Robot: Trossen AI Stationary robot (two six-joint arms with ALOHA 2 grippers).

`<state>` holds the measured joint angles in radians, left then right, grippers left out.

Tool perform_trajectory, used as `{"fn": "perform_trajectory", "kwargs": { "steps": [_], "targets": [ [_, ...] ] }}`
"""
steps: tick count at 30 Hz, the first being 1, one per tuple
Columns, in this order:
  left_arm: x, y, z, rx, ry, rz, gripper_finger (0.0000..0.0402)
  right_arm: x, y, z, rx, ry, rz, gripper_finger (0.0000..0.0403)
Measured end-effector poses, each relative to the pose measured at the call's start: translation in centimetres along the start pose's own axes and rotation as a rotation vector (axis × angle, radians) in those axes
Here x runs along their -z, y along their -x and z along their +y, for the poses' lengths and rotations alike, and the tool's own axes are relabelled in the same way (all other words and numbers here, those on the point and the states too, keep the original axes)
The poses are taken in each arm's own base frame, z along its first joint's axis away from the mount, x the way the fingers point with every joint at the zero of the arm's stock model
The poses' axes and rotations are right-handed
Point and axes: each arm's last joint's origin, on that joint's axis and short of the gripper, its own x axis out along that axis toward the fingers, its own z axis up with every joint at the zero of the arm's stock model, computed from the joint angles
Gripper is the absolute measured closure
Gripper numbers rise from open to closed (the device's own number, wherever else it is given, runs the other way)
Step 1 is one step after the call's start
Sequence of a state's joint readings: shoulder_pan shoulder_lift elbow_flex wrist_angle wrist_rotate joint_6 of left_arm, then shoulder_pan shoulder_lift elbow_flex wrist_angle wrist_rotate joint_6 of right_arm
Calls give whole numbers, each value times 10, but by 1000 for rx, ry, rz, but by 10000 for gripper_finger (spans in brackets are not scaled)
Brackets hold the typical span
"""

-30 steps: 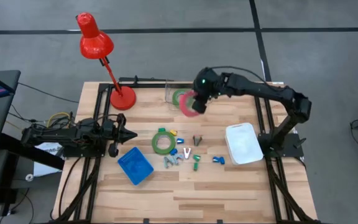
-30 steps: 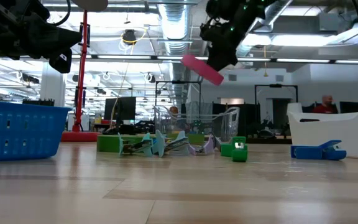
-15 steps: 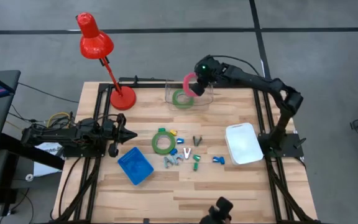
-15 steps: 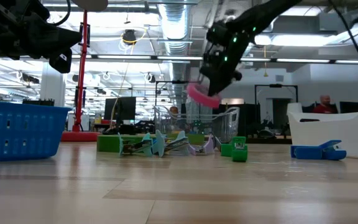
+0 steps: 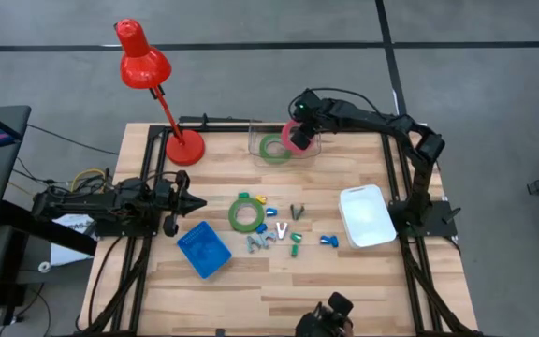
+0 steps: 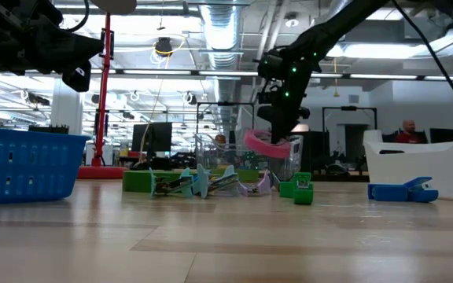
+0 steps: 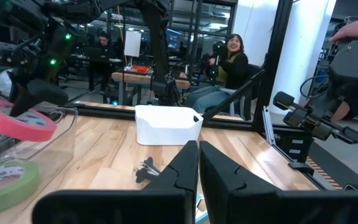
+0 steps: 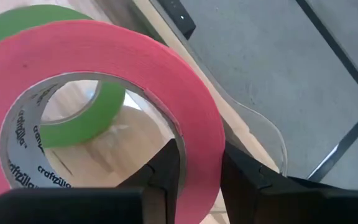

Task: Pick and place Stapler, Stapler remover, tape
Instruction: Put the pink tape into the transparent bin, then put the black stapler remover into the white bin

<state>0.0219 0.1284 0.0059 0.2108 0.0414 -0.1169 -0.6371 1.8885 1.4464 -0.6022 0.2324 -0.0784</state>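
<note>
Right jaws: clenched on the pink tape — one finger inside the ring, a green tape beneath it.
Left jaws: closed, empty — far from both tapes.

Two green tapes, one pink tape

A pink-red tape ring is showing dark lettering on its grey inner core, beside a green tape ring. A red lamp, blue basket and white bin are sitting on the pale wood table.
</note>
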Motion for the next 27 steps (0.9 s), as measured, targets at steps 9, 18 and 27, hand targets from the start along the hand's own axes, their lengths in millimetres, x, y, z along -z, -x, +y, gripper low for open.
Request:
{"fn": "perform_trajectory", "kwargs": {
  "steps": [9,18,27],
  "targets": [
    [0,0,0,0,0,0,394,0,1,0,-5,0,1,236],
    [0,0,0,0,0,0,394,0,16,1,-9,15,-7,140],
    [0,0,0,0,0,-1,394,6,81,26,-74,182,-53,137]
  ]
}}
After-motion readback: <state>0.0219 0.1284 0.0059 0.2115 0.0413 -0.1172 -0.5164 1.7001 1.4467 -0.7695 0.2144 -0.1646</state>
